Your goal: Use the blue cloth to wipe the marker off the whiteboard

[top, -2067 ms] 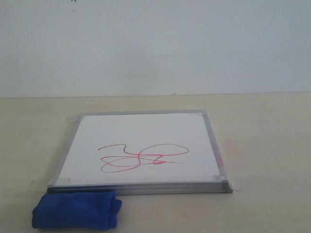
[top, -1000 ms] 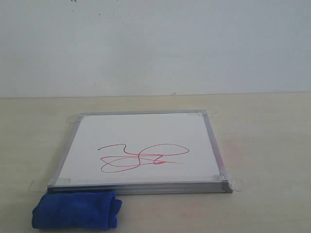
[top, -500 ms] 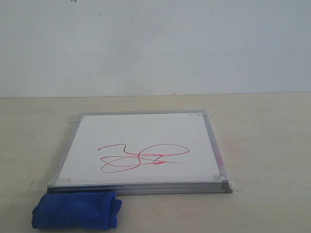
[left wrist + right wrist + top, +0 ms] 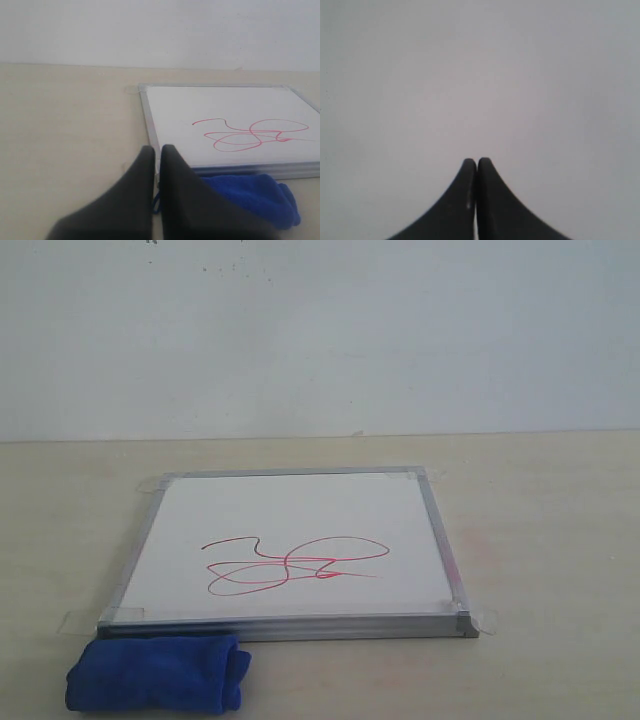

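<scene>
Exterior view: the marker [image 4: 290, 565], a thin red looping scribble, sits in the near half of the whiteboard [image 4: 290, 505], which lies flat on the surface [image 4: 550, 540] and is taped down at its corners. The blue cloth [image 4: 155, 685] lies as a rolled bundle on the surface, touching the board's near edge at its left corner, and nothing grips it.

Left wrist view: the left arm's fingers [image 4: 155, 154] are drawn narrow, with only a sliver between them, and hold nothing. They hang well above and back from the cloth. Right wrist view: the right arm's fingers [image 4: 477, 163] are pressed together, empty, and face a blank wall [image 4: 480, 75], so neither the board nor the cloth shows there.

Likely faults, judged from this layout:
- Fingers this narrow would shove the cloth along the frame instead of taking it, so they need to spread first.
- A pinch on one outer fold could unroll the bundle and leave a loose flap to wipe with.
- The raised frame may snag the cloth as it is lifted across.
- Hard sideways strokes could peel the tape tabs and shift the board.
- A single short pass may smear or miss the outer loops.
</scene>
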`<control>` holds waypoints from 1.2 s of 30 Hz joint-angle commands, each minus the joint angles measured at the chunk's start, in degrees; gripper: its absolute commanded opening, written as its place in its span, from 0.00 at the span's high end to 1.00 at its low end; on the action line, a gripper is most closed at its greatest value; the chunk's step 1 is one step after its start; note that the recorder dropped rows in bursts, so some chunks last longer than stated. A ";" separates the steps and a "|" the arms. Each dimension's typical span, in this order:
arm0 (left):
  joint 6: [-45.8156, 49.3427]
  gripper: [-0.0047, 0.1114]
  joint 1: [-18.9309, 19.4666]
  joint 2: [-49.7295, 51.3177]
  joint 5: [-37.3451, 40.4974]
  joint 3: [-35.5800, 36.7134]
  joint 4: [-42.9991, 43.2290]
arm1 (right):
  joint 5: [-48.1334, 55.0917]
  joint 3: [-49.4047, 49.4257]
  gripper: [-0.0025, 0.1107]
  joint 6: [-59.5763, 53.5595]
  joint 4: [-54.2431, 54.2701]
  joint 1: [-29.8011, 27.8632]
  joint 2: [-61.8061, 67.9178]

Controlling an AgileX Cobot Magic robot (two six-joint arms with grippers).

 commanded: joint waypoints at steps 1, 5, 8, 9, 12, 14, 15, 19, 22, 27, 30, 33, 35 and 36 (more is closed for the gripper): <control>0.00 0.93 -0.13 -0.18 -0.22 0.19 0.03 | -0.67 -0.50 0.98 2.54 0.14 -0.43 0.21; 0.00 0.93 -0.13 -0.18 -0.22 0.19 0.03 | -0.89 -0.50 0.98 3.58 0.14 -0.43 0.21; 0.00 0.93 -0.13 -0.18 -0.22 0.19 0.03 | -0.60 -0.50 0.98 3.23 0.14 -0.43 0.32; 0.00 0.93 -0.13 -0.18 -0.22 0.19 0.03 | -0.60 -0.50 0.98 3.33 0.14 -0.43 0.50; 0.00 0.93 -0.13 -0.18 -0.22 0.19 0.03 | -1.76 -0.50 0.98 4.91 0.25 -0.43 2.65; 0.00 0.93 -0.13 -0.18 -0.22 0.19 0.03 | -1.50 -0.50 0.98 6.13 0.25 -0.43 5.93; 0.00 0.93 -0.13 -0.18 -0.22 0.19 0.03 | -0.83 -0.50 0.98 6.84 0.25 -0.43 7.65; 0.00 0.93 -0.13 -0.18 -0.22 0.19 0.03 | -0.27 -0.50 0.98 10.26 0.25 -0.31 19.16; 0.00 0.93 -0.13 -0.18 -0.22 0.19 0.03 | -0.81 -2.42 0.98 12.11 0.25 1.78 28.22; 0.00 0.93 -0.13 -0.18 -0.22 0.19 0.03 | 0.00 -9.90 0.98 9.56 -3.72 13.02 41.93; 0.00 0.93 -0.13 -0.18 -0.22 0.19 0.03 | 6.22 -17.04 0.98 5.39 -5.75 21.44 49.62; 0.00 0.93 -0.13 -0.18 -0.22 0.19 0.03 | 16.51 -24.82 0.98 0.38 -5.75 27.68 56.80; 0.00 0.93 -0.13 -0.18 -0.22 0.19 0.03 | 23.36 -30.11 0.98 -2.90 -5.75 30.91 61.29; 0.00 0.93 -0.13 -0.18 -0.22 0.19 0.03 | 27.38 -33.06 0.98 -5.42 -5.75 32.47 63.69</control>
